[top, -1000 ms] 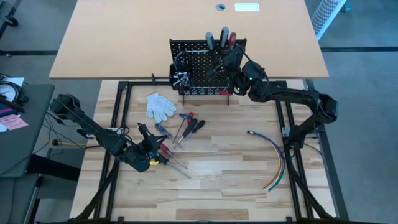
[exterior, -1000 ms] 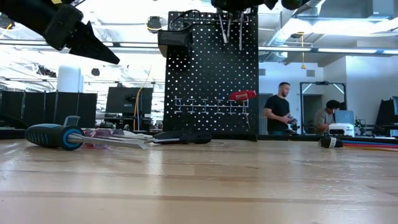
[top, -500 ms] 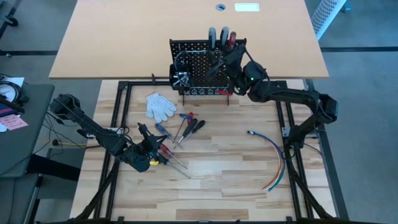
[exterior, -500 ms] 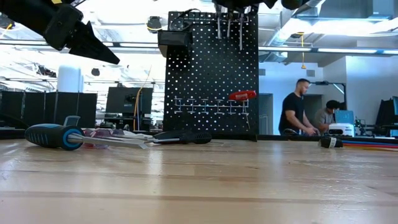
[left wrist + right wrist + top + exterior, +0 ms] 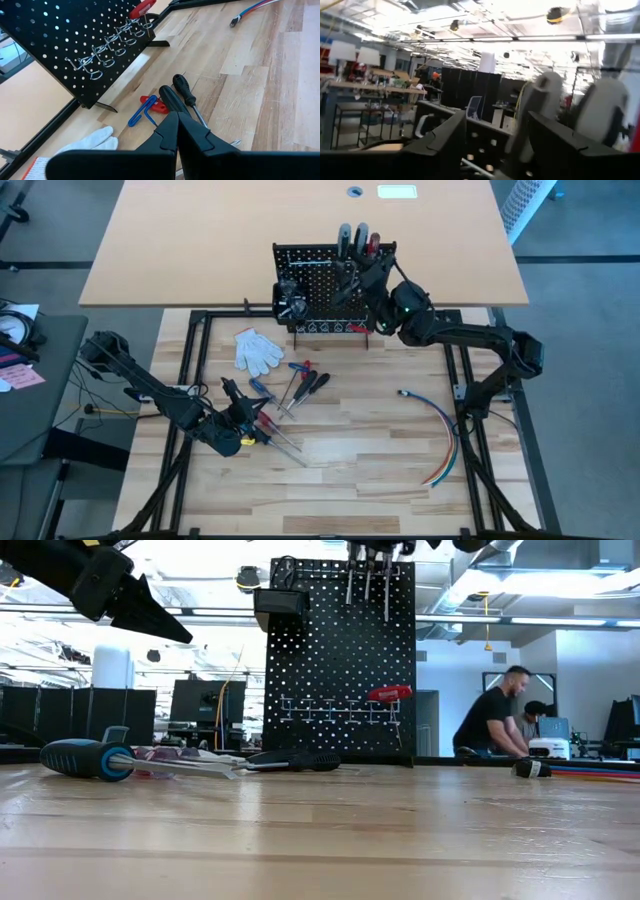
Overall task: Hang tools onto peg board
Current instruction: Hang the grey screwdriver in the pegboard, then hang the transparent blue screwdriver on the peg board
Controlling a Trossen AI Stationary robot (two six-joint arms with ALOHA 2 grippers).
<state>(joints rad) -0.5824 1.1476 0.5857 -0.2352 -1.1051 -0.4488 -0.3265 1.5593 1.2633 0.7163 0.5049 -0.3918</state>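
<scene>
Right gripper opened and drawn slightly back at the top of the peg board

The right gripper (image 5: 352, 272), closed more narrowly a second ago at the upper edge of the peg board (image 5: 318, 300), is now seen with its fingers (image 5: 445, 145) spread apart, and its wrist is shifted a little away from the board in the high view. The grey-handled tool (image 5: 345, 234) appears to be left hanging at the board's top edge, slightly displaced from before, though contact cannot be judged. In the low view, the person (image 5: 492, 722) in the room behind is moved further right and is now bent forward.
</scene>
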